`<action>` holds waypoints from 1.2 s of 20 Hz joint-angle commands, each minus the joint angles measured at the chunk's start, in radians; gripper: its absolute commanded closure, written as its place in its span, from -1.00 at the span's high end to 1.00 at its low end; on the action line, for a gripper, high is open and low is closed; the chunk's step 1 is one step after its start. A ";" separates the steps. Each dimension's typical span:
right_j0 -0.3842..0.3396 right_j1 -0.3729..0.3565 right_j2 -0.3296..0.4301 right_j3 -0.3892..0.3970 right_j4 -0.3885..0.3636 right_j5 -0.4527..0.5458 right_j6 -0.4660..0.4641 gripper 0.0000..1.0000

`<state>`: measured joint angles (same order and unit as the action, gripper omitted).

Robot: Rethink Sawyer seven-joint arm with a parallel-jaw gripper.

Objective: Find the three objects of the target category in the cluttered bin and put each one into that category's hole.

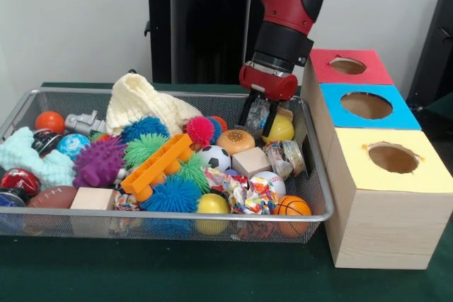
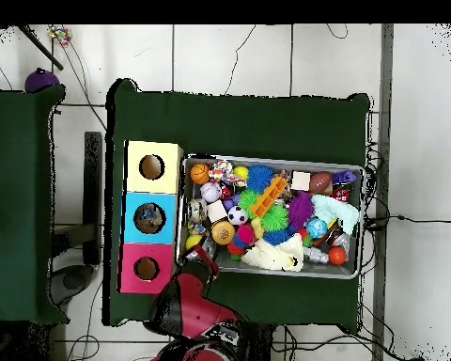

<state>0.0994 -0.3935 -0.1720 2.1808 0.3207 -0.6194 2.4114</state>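
Observation:
My gripper (image 1: 260,116) is down in the far right corner of the wire bin (image 1: 177,215), beside the red box. Its fingers are open around a clear crinkled packet (image 1: 257,113), just above a yellow ball (image 1: 282,130). A second clear packet (image 1: 287,157) lies against the bin's right wall. Three boxes stand right of the bin, each with a round hole: red (image 1: 347,66), blue (image 1: 366,105) and yellow (image 1: 393,158). From overhead the arm (image 2: 196,282) covers the gripper at the bin's corner (image 2: 194,256). Something shows inside the blue hole (image 2: 149,218).
The bin is packed with toys: a cream knit cloth (image 1: 145,104), spiky balls in blue (image 1: 171,194), green (image 1: 141,148) and purple (image 1: 99,162), an orange plastic rack (image 1: 156,164), a soccer ball (image 1: 214,157), wooden blocks (image 1: 250,161), a small basketball (image 1: 291,206).

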 commanded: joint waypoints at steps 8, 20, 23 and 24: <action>-0.040 -0.086 0.212 0.074 -0.299 0.223 0.033 1.00; -0.027 -0.071 0.131 0.084 -0.502 0.176 0.032 -1.00; -0.047 -0.033 0.096 0.073 -0.541 0.128 0.035 -1.00; -0.051 -0.019 0.086 0.066 -0.550 0.115 0.037 -1.00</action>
<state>0.0431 -0.5320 -0.1508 2.2587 -0.1427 -0.5596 2.4118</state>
